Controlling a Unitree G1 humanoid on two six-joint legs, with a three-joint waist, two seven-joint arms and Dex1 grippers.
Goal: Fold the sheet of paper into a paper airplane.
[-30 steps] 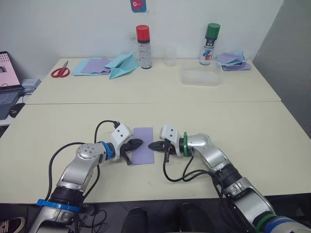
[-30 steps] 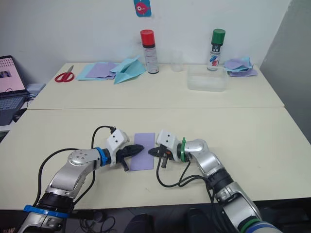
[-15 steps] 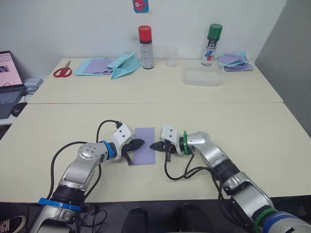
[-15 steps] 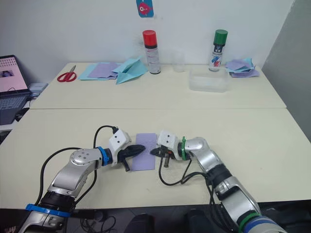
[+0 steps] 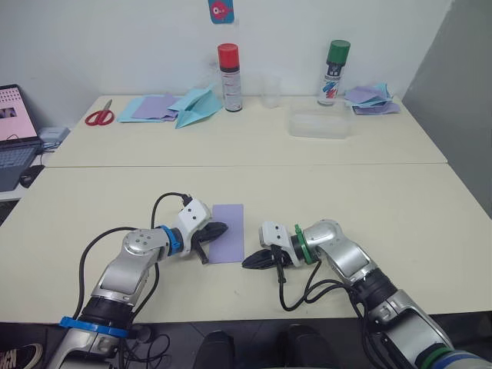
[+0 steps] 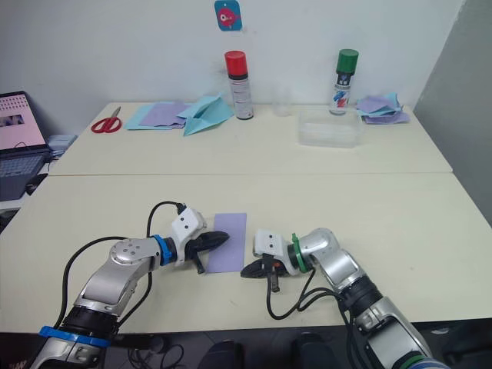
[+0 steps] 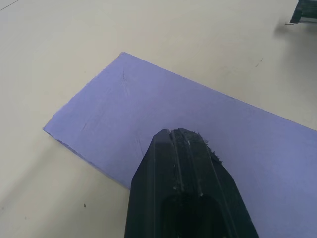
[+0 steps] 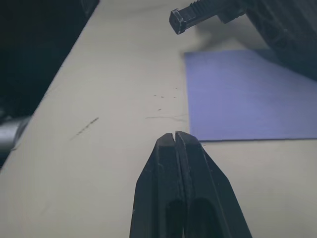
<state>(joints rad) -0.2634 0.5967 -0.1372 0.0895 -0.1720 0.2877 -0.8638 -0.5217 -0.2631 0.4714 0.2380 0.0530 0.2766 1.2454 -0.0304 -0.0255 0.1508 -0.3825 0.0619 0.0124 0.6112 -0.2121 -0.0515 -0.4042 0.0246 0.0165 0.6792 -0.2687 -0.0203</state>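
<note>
Counter [image 5: 369, 200], a broad cream surface, carries everything, with the spare paper piles, spray cans and scissors well apart at its far edge. Near the front edge lies the sheet of paper [image 5: 227, 232], a thin lavender-purple rectangle resting flat, narrow and long, seemingly already doubled over once along its length. No pointed nose or wings show yet, so by my reading the task is at an early fold.

What has changed is on the right. The right hand [image 5: 252, 262], two black fingers pressed fully together and holding nothing, sat half a second ago at the middle of the paper's right edge; now it lies lower and nearer the robot, on bare counter just beside the sheet's near right corner and clear of it. The right wrist view shows its closed tips on the cream surface short of the purple edge.

The left hand [image 5: 217, 228] has not shifted: its fingers are also closed together, and their tips rest on top of the sheet near the middle of its width, pinning it rather than gripping it.

That suggests a pressing stroke along the crease is over, and the right hand is free to start the next fold while the left anchors the sheet.
</note>
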